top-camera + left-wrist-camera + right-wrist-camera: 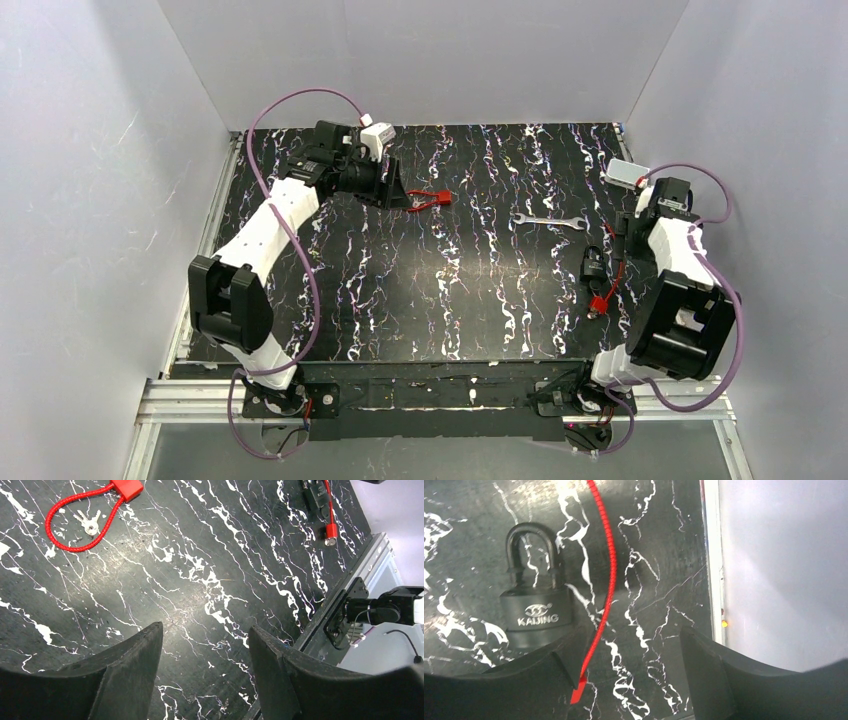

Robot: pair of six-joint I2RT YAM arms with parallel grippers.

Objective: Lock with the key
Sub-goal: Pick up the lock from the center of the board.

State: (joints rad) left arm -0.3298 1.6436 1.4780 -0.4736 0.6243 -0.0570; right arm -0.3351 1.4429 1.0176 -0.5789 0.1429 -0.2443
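A black padlock (536,611) marked KAIJING lies flat on the marbled table with its shackle pointing away; in the top view the padlock (593,266) sits at the right. My right gripper (631,632) hovers open just beside it, its left finger (549,670) overlapping the lock's lower edge and a thin red cable (609,555). Small silver keys (90,524) lie inside a red cable loop (75,510) at the back left. My left gripper (206,627) is open and empty, a short way from that loop (430,198).
A silver wrench (548,220) lies between the two arms' working spots. The red cable ends in a red plug (598,305) near the right arm. The table's right edge and white wall (774,555) are close to the right gripper.
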